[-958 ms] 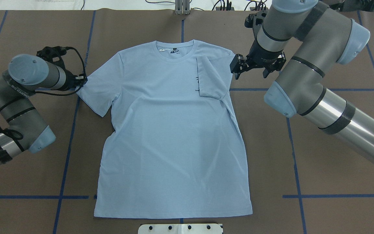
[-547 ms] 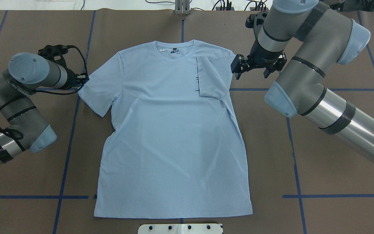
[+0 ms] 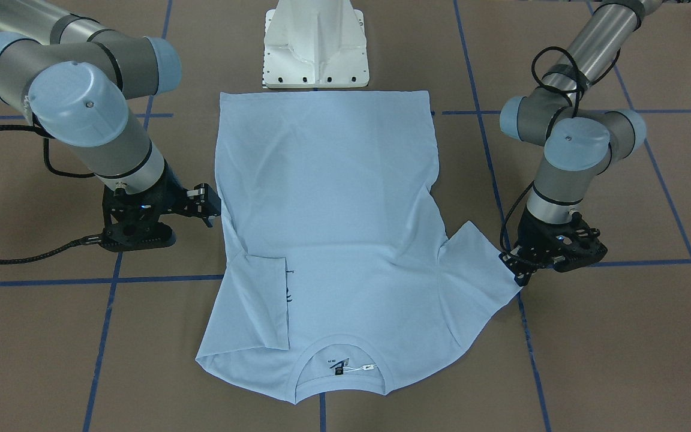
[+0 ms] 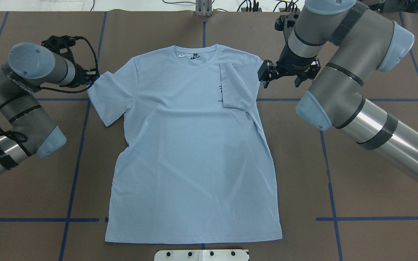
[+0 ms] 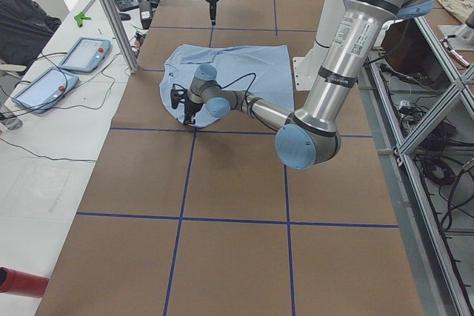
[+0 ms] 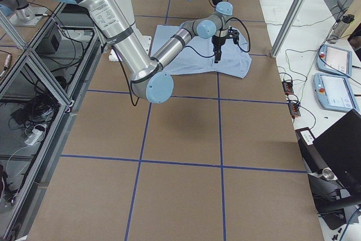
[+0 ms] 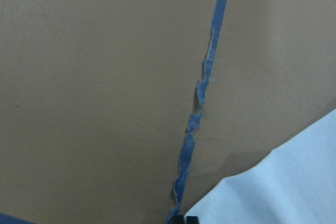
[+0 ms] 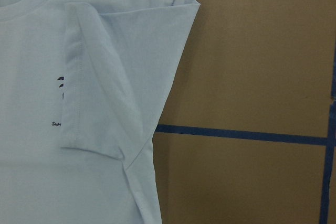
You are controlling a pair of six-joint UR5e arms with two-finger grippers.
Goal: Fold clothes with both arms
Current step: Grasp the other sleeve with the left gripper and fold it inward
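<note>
The pale blue T-shirt (image 4: pixel 191 152) lies flat on the brown table, collar (image 4: pixel 195 54) at the far side. Its right sleeve (image 4: pixel 236 88) is folded in over the chest and partly covers the print. My left gripper (image 4: pixel 93 78) sits low at the outer corner of the spread left sleeve (image 4: pixel 109 96) and is shut on that corner; it also shows in the front view (image 3: pixel 525 273). The left wrist view shows the sleeve corner (image 7: pixel 294 182) by a blue tape line. My right gripper (image 4: pixel 283 76) hovers beside the folded shoulder, open and empty.
The white pedestal base (image 3: pixel 315 48) stands at the shirt's hem on the robot's side. Blue tape lines (image 4: pixel 82 145) cross the brown table cover. Bare brown surface (image 4: pixel 357 181) lies to both sides of the shirt. Tablets (image 5: pixel 81 53) lie beyond the far table edge.
My left gripper has moved toward the far side of the table with the sleeve corner, and the left sleeve has swung that way. The right arm has hardly moved.
</note>
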